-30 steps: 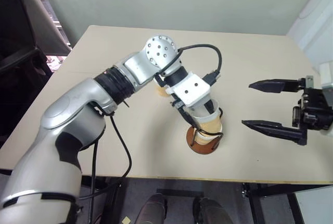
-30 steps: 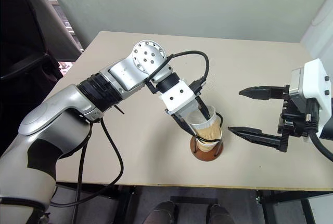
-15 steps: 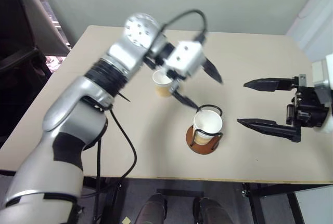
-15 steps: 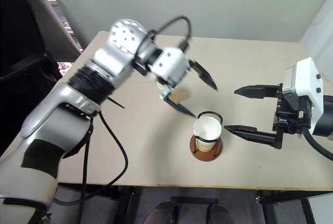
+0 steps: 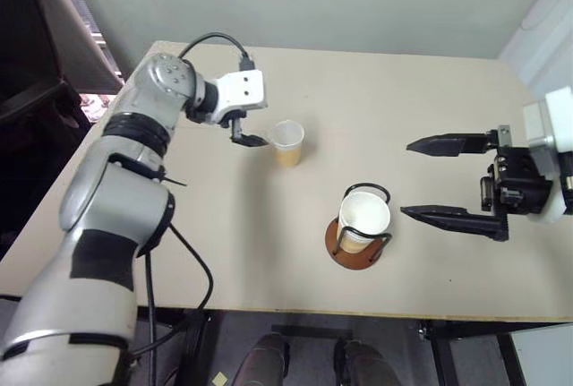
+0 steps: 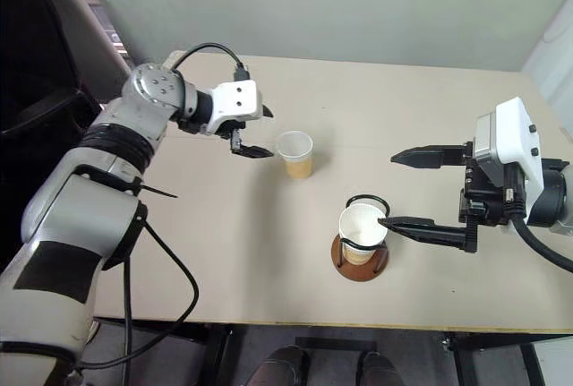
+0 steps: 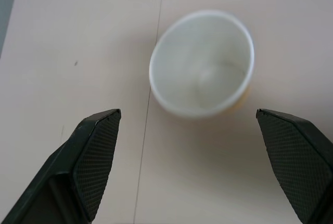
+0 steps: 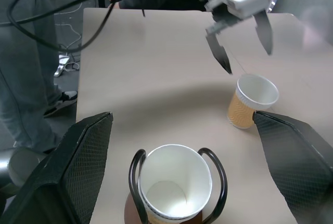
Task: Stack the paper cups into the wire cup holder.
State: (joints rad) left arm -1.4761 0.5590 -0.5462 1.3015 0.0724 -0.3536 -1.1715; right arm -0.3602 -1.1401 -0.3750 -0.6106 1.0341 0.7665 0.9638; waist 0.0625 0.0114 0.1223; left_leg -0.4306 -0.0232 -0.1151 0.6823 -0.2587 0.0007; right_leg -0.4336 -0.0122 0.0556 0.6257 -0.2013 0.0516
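Tabletop (image 5: 430, 90): your wire cup holder (image 5: 358, 241) stands near the front edge with cups nested inside (count not readable). Right gripper (image 5: 428, 180) waits just beside it, jaws apart, empty. Left gripper (image 6: 257, 140) has jaws wide, empty, facing the last loose paper cup (image 6: 295, 153), upright mid-table. Step in hand: approaching that cup. Next, advance around it, then close.

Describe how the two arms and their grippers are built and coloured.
Left arm: silver shells, black ribbed joints, loose black cable, white wrist block. Left gripper and right gripper each have two tapered black fingers with cross-hatched pads; the right wrist housing is white.
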